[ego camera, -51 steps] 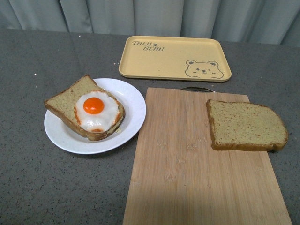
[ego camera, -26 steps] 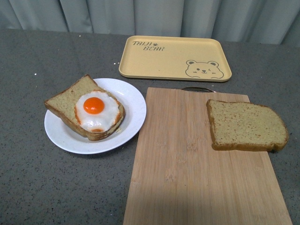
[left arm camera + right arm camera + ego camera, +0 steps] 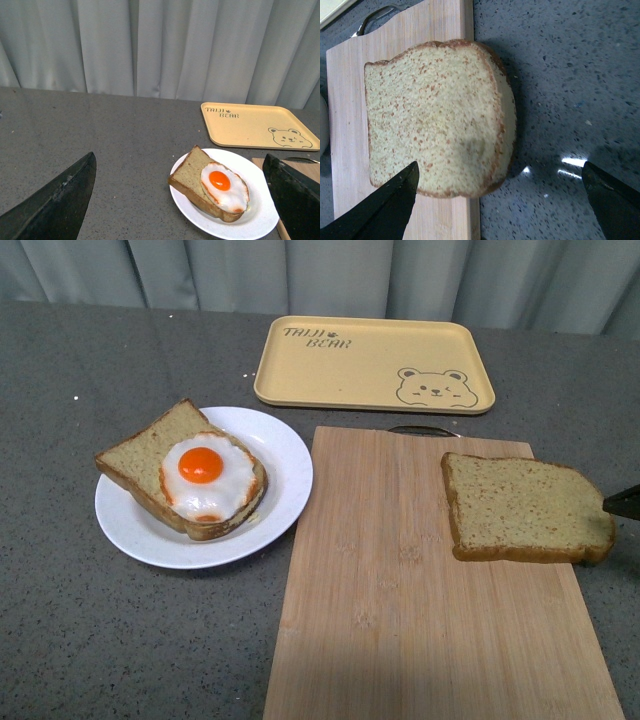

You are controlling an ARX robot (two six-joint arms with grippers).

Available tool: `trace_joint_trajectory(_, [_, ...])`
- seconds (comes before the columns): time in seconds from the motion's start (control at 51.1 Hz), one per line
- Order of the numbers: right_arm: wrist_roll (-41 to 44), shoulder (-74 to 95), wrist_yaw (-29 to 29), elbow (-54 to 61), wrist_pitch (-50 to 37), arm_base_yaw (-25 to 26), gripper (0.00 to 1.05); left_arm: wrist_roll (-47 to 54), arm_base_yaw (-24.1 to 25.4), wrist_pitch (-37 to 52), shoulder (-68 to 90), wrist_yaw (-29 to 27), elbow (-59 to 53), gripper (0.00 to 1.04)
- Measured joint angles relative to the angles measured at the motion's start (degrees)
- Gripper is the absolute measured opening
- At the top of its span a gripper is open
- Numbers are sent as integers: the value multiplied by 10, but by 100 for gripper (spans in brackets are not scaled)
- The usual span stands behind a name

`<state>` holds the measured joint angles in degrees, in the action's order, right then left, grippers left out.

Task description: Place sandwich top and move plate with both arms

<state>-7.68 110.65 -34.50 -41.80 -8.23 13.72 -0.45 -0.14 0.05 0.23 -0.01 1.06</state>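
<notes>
Right gripper (image 3: 500,170) tip newly showing at cutting board's (image 3: 400,590) right edge beside sandwich top (image 3: 525,508), jaws wide apart, holding nothing, left gripper (image 3: 179,157) likewise wide apart, empty, plate (image 3: 285,455) unmoved

plate (image 3: 281,454) left of board (image 3: 400,590) | sandwich top (image 3: 525,508) on board's right | tray (image 3: 370,365) behind

1. My front camera looks forward and down from between my arms.
2. Left wrist: well back, plate (image 3: 260,220) beyond my fingers (image 3: 60,205).
3. Right wrist: close above sandwich top (image 3: 435,120); front shares both.
</notes>
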Motion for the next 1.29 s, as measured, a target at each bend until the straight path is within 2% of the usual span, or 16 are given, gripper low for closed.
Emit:
trace_joint_trajectory(0.098, [-23, 30, -9, -18, -16, -17, 93, 0, 0, 0, 0, 0, 0, 98])
trace_joint_trajectory(0.353, [-63, 76, -3, -49, -37, -43, 54, 0, 0, 0, 0, 0, 0, 98])
trace_joint_trajectory(0.45, [-70, 80, -2, -55, -35, -44, 42, 0, 0, 0, 0, 0, 0, 98])
trace_joint_trajectory(0.568, [-76, 74, 3, -56, -31, -42, 20, 0, 0, 0, 0, 0, 0, 98])
trace_joint_trajectory(0.666, [-82, 54, 6, -45, -36, -45, 8, 0, 0, 0, 0, 0, 0, 98])
trace_joint_trajectory(0.764, [-108, 23, 12, -28, -63, -50, 3, 0, 0, 0, 0, 0, 0, 98])
trace_joint_trajectory(0.94, [-206, -54, 24, 16, -164, -87, 3, 0, 0, 0, 0, 0, 0, 98])
trace_joint_trajectory(1.097, [-320, -74, 52, 45, -283, -163, 3, 0, 0, 0, 0, 0, 0, 98])
trace_joint_trajectory(1.293, [-469, -10, 99, 24, -387, -313, 3, 0, 0, 0, 0, 0, 0, 98])
